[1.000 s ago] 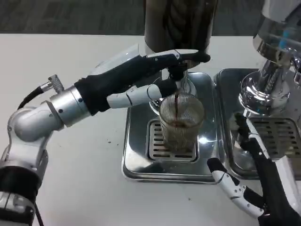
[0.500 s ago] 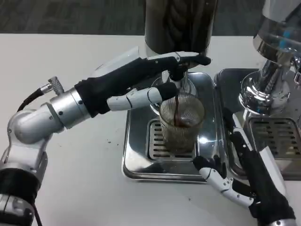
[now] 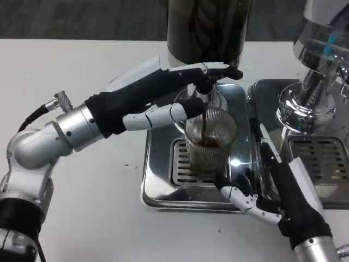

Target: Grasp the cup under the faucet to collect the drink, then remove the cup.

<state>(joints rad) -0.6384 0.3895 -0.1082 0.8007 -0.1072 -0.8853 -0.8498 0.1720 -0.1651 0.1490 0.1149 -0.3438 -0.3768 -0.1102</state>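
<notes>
The left hand (image 3: 163, 90) reaches to the faucet (image 3: 206, 82), upper fingers laid on its lever and a lower finger above the cup (image 3: 210, 143), closed around neither. The right hand (image 3: 267, 183) lies spread and empty just right of the cup, near the drip tray (image 3: 158, 185) rim. The cup stands on the tray grate directly under the faucet, dark drink streaming in.

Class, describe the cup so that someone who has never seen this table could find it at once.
Start at the dark dispenser at the table's far edge, with a steel drip tray below it. The cup stands on that tray's grate, directly under the faucet. It is the only clear ribbed glass, partly filled with dark drink.
</notes>
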